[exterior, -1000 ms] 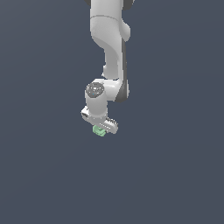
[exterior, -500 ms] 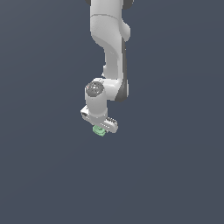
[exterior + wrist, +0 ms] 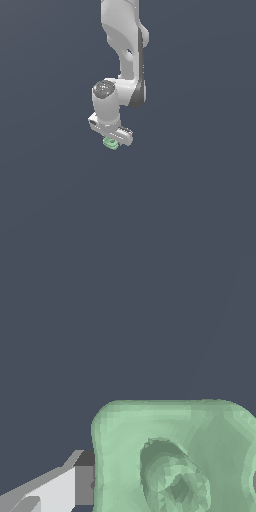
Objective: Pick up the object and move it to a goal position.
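The object, a small pale green squarish block (image 3: pixel 110 143) with rounded corners, hangs just under the white hand of my gripper (image 3: pixel 111 141) in the exterior view, above the dark floor. In the wrist view the block (image 3: pixel 175 456) fills much of the picture, with its round hole showing. One grey-tipped finger (image 3: pixel 82 478) presses against the block's side. The other finger is almost out of that picture. The gripper is shut on the block.
The white arm (image 3: pixel 125 45) comes down from the top of the exterior view. Around it there is only a plain dark grey ground (image 3: pixel 200 200). No goal marker shows.
The gripper and the green block have moved up slightly in the exterior view. The grip has not changed.
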